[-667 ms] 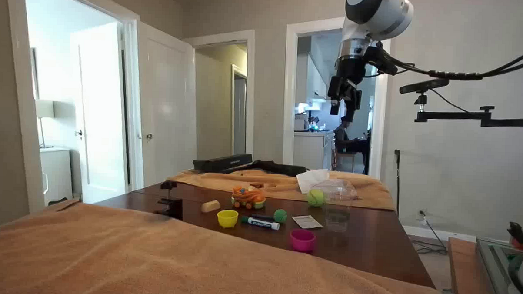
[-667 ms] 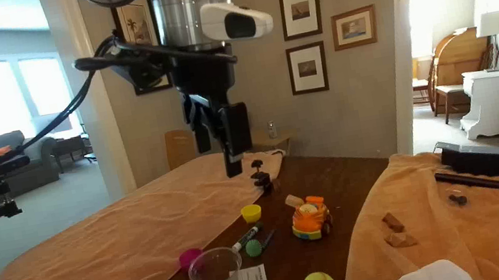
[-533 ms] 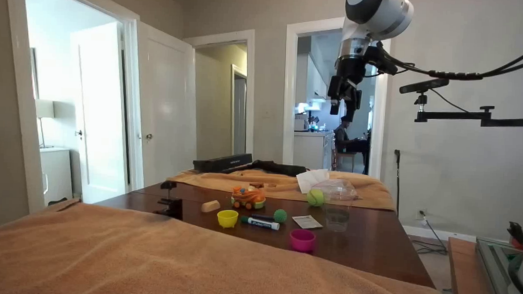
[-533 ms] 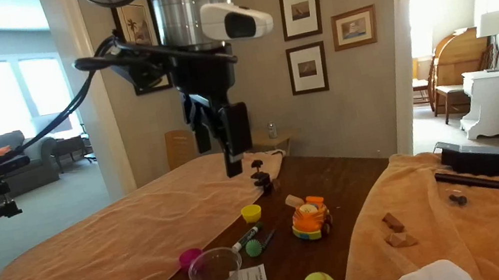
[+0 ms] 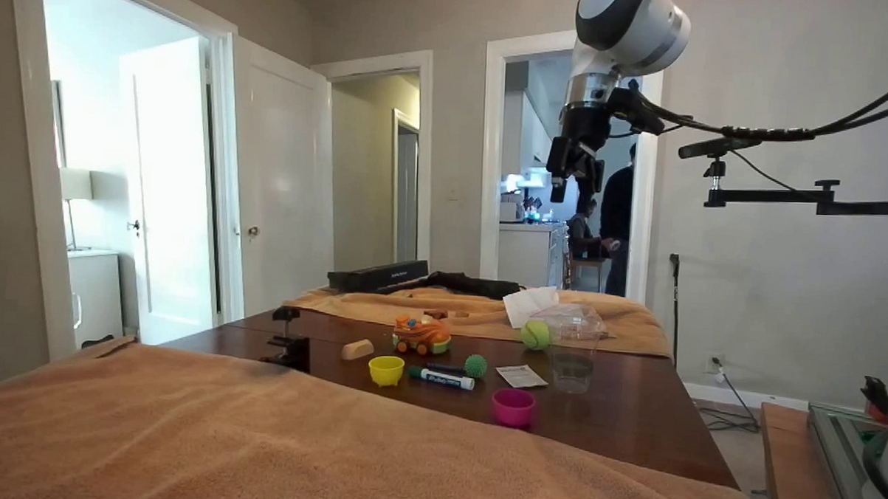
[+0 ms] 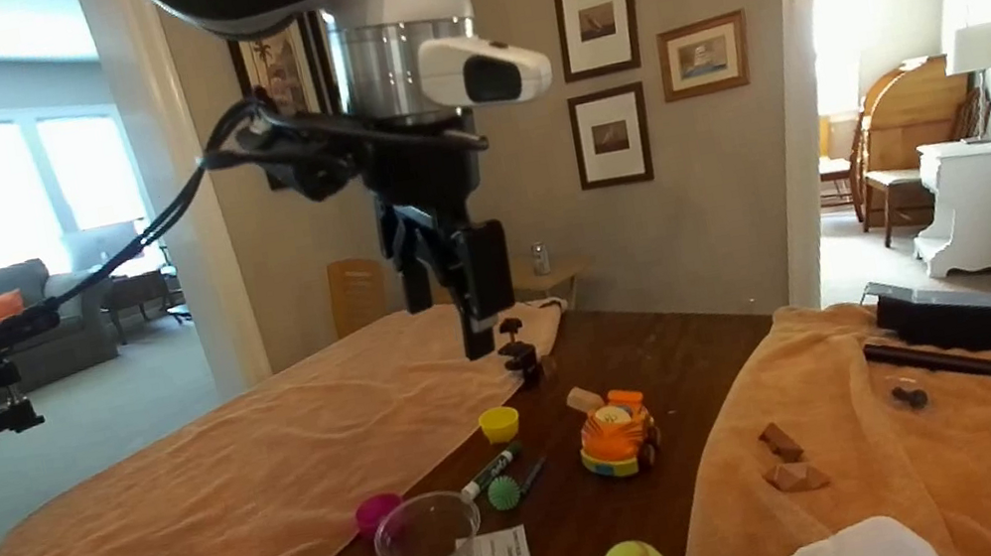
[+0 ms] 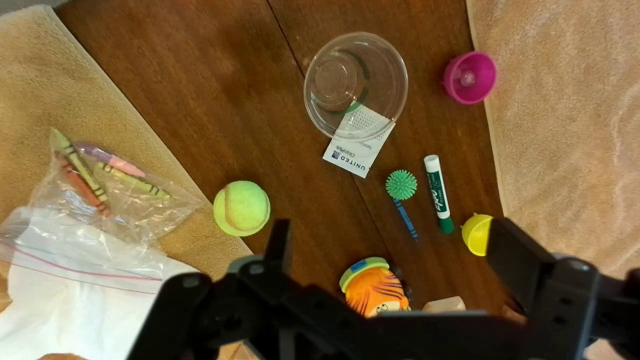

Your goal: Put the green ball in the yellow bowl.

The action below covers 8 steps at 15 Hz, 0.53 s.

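Hanging high above the table (image 7: 320, 200), your gripper (image 7: 387, 240) is spread wide, its 2 fingers (image 7: 512, 255) well apart and holding nothing. And there's your target: the green ball (image 7: 401, 184), spiky all over, lying just beside the marker (image 7: 437, 192), with the end of a blue crayon (image 7: 406, 220) at its edge, touching or tucked under, you can't tell from up here. This looks like the approach, the pick itself not yet begun.

Now line it up! Get squarely over the ball before you commit to the drop, and check your height in both exterior views. The gap on the marker side looks tight, so you'd do well to narrow the spread on the way in and slot 1 finger between ball and marker. Go low, close around the ball's middle, and squeeze gently: a round thing like that could roll or pop out of a high pinch. Watch that crayon, too; it may get dragged along.

Then comes the yellow bowl (image 7: 475, 235), near the marker's green cap and close to the edge of the towel (image 7: 565, 125). In the wrist view a finger hides part of it, so lean on the exterior views for centring, and release low.
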Each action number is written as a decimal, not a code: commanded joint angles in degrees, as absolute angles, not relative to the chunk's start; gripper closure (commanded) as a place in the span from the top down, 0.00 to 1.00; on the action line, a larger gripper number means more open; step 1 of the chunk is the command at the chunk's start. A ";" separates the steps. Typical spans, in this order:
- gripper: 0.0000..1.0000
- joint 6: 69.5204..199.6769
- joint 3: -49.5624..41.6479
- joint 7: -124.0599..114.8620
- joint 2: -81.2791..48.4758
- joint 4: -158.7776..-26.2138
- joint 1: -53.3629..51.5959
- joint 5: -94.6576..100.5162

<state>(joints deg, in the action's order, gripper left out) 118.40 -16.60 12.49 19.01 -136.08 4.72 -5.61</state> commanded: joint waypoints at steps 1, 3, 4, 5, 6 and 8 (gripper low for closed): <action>1.00 123.25 -14.35 14.04 8.71 -131.58 3.40 -10.13; 1.00 125.29 -12.31 14.11 2.97 -128.93 2.56 -11.20; 1.00 125.75 -11.11 13.77 0.43 -127.46 2.45 -11.11; 1.00 126.14 -9.95 13.70 -1.99 -126.01 2.40 -11.04; 1.00 126.58 -8.65 13.42 -4.62 -124.43 2.35 -10.28; 1.00 128.22 -6.43 12.33 -9.39 -121.63 2.35 -8.35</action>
<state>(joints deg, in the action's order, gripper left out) 127.18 -8.95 12.49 -1.62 -127.75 2.17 -8.91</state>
